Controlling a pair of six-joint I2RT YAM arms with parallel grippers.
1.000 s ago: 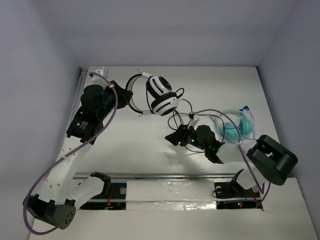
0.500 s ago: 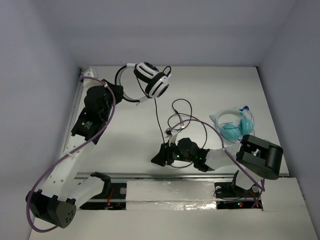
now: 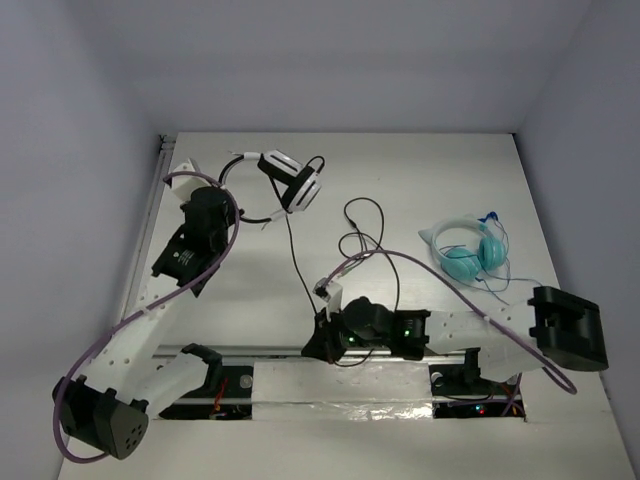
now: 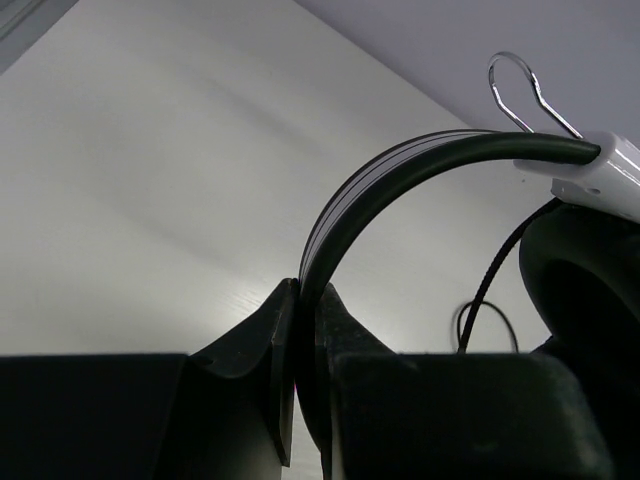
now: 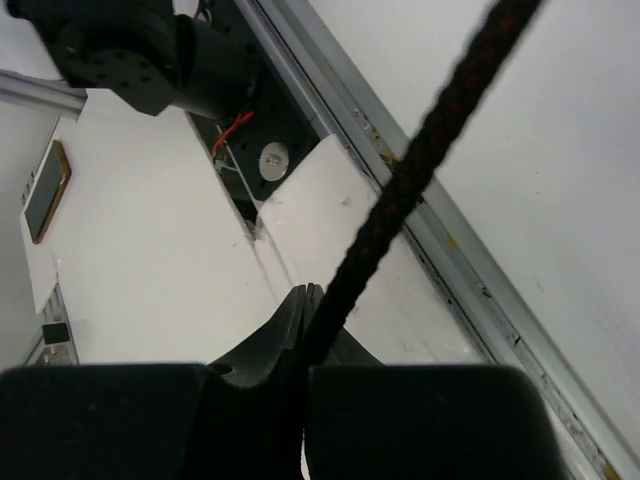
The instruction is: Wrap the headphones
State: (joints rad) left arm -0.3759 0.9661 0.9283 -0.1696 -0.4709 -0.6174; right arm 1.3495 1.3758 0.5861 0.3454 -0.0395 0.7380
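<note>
Cable (image 3: 292, 250) runs straight from headphones (image 3: 290, 183) at upper left down to right gripper (image 5: 305, 303), jaws pinching it; left gripper (image 4: 305, 298) clamps the headband (image 4: 400, 168)

Left arm (image 3: 185, 250) stretches far forward, right arm (image 3: 470, 330) lies low leftward, both jaws clamped tight.

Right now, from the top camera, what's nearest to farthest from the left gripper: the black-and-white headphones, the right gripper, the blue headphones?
1. black-and-white headphones, held by the left gripper, far left.
2. right gripper, near middle, pinching the cable.
3. blue headphones, right side.
</note>
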